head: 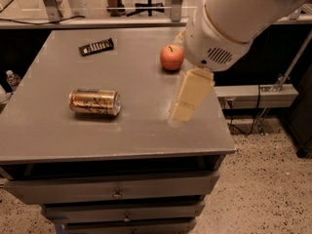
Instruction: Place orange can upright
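The orange can (95,102) lies on its side on the left half of the grey table (146,135), its length running left to right. My gripper (182,112) hangs from the large white arm (234,18) over the right part of the table. It is well to the right of the can and in front of the apple (171,57). It holds nothing that I can see.
A black flat packet (96,46) lies at the back left of the table. Drawers (117,194) sit below the tabletop. A shelf with cables (253,94) is to the right, and a water bottle (12,78) to the left.
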You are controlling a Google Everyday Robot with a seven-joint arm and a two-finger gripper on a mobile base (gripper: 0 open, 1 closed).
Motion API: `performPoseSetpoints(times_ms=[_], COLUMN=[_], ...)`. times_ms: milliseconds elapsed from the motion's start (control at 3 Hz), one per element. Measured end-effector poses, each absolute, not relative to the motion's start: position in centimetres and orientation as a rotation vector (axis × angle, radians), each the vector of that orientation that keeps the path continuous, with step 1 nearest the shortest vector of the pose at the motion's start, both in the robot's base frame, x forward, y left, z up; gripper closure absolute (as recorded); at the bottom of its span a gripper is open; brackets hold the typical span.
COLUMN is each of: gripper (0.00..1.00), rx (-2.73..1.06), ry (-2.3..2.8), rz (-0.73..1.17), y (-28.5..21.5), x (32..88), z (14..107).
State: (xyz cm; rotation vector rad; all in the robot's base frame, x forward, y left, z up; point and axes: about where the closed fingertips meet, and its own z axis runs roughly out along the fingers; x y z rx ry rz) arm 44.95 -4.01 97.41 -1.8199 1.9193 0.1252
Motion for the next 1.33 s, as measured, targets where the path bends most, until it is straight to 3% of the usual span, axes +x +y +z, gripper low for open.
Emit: performPoseSetpoints(times_ms=[667,1333], gripper=[0.0,0.0], rx=[-1.871,-1.864], ry=[1.832,1.862], rz=[0.264,0.195], y=[7.2,14.3], x=[45.8,48.4], z=[93.9,91.1])
